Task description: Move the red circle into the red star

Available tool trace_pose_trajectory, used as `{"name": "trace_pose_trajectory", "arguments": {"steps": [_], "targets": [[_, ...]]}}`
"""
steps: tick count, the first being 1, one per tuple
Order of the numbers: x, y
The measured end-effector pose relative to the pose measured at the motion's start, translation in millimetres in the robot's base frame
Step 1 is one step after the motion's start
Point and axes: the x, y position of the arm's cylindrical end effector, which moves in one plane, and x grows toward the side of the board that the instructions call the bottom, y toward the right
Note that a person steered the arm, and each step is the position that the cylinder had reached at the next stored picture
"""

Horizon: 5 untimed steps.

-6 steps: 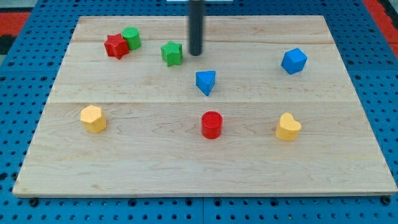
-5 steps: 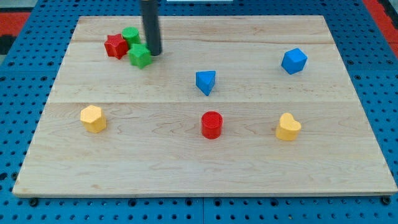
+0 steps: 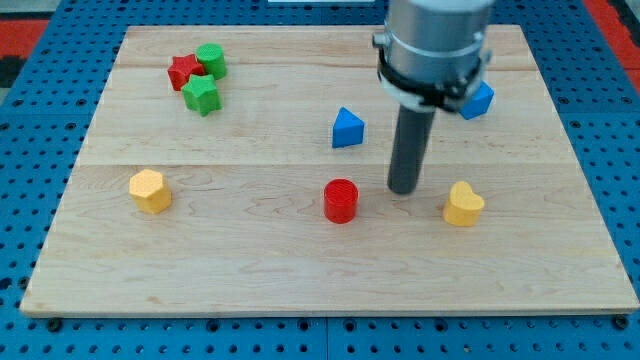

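The red circle (image 3: 340, 200) is seen low of the board's (image 3: 300, 270) middle; it is judged light, rigid and prone to roll off a push, best pressed on its lower-right side; my tip (image 3: 404, 189), a bare rod with nothing to open or close, is set just right of it, apart; the red star (image 3: 183, 71) is well up-left of it.

My tip (image 3: 404, 189) is sitting near the worktop's middle, just right of the red circle (image 3: 340, 200); the red star (image 3: 183, 72) is lying by the top-left corner.
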Motion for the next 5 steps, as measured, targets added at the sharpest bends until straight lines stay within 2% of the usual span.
{"name": "trace_pose_trajectory", "arguments": {"steps": [1, 2, 3, 5], "targets": [[18.4, -50.9], [-1.5, -127.3], [-46.7, -173.3], [-33.7, -255.6]]}}
